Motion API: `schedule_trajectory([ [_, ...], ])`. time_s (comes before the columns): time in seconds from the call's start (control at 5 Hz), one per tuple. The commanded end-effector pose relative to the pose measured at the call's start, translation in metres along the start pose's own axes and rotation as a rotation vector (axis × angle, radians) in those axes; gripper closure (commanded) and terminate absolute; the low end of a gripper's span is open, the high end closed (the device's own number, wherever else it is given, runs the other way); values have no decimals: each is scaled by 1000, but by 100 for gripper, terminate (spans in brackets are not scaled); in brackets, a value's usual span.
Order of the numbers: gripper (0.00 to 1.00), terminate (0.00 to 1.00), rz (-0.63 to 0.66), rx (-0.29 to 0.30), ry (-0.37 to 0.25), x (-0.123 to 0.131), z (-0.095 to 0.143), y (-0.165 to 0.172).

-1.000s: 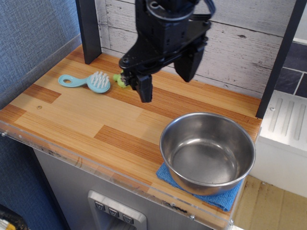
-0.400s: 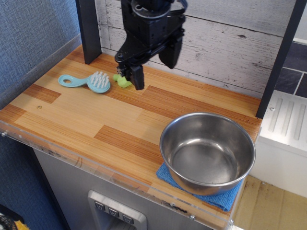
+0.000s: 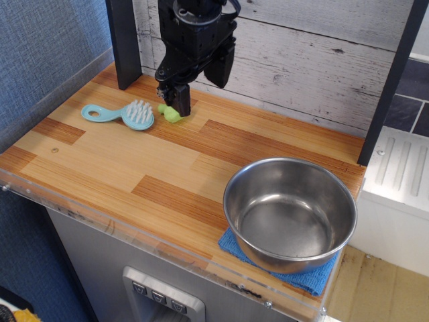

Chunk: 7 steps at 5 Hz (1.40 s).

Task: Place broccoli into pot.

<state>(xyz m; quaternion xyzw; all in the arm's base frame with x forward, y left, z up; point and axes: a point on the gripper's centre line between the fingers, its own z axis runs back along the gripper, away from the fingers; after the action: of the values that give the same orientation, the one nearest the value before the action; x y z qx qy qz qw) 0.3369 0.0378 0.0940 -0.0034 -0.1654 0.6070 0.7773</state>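
- step: reach/approach for the pick, judged from the layout; broccoli (image 3: 169, 113) not lifted, nothing in pot (image 3: 289, 213) yet.
- broccoli lies on the worktop (image 3: 127, 168) near the back left, just right of the blue brush (image 3: 123, 114), close to its bristle head; can't tell if they touch.
- gripper (image 3: 175, 100) hangs directly over/behind the broccoli, dark fingers (image 3: 181, 100) partly covering its right side.
- finger state: open, wide gap between the fingers, and no sign they clamp the toy. contact with broccoli unclear.
- pot sits front right on a blue cloth (image 3: 312, 278), well apart from the broccoli, empty inside, rim up.
- black post (image 3: 124, 43) stands at back left, near the gripper; white plank wall (image 3: 315, 60) just behind it.
- next move, my guess: settle the fingers around the broccoli, clench, lift straight up, then carry right and forward to above the pot and let go.
- calls for: small toy, so centring matters; keep clear of brush bristles so the brush doesn't get dragged or pinched too.
- risk: toy is lumpy and light, could squirt out sideways when squeezed.
- clear path over to pot, nothing between.
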Motion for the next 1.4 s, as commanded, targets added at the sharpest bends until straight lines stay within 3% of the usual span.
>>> schedule_trajectory([
  [0.0,0,0,102,10,9,25,-30,-14],
  [0.2,0,0,138,21,12,36,-47,-13],
  [0.8,0,0,118,4,-17,51,-64,-28],
  [1.2,0,0,103,49,-10,56,-82,-18],
])
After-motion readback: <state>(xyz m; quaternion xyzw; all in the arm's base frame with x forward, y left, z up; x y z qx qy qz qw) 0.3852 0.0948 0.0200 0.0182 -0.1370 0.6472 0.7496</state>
